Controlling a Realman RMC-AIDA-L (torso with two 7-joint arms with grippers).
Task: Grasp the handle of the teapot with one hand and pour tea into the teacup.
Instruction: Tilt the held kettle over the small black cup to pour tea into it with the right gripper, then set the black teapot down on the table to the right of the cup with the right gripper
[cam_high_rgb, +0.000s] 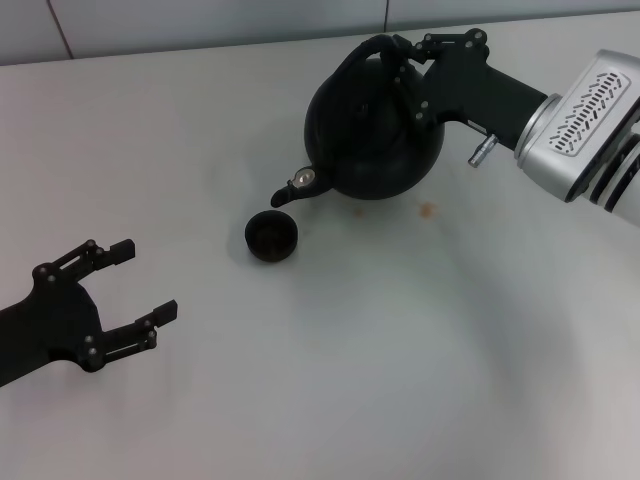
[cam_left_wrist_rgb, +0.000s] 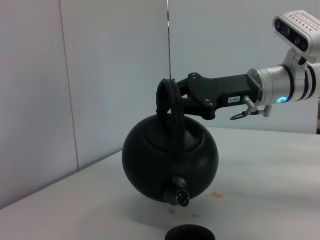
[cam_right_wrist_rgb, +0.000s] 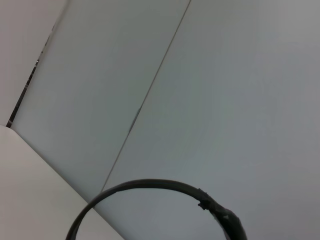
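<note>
The round black teapot (cam_high_rgb: 372, 125) hangs lifted off the white table (cam_high_rgb: 420, 360), tilted with its short spout (cam_high_rgb: 296, 187) low and pointing at the tiny black teacup (cam_high_rgb: 271, 236), which sits just below and in front of the spout. My right gripper (cam_high_rgb: 405, 62) is shut on the arched black handle (cam_high_rgb: 362, 52) at its top. In the left wrist view the teapot (cam_left_wrist_rgb: 170, 157) is clear of the table, held by the right gripper (cam_left_wrist_rgb: 175, 97); the teacup's rim (cam_left_wrist_rgb: 190, 233) shows below. The handle (cam_right_wrist_rgb: 165, 187) arcs across the right wrist view. My left gripper (cam_high_rgb: 140, 285) is open and empty, parked at front left.
Small brown stains (cam_high_rgb: 428, 209) mark the table beneath and beside the teapot. A white panelled wall (cam_high_rgb: 200, 20) runs along the table's far edge.
</note>
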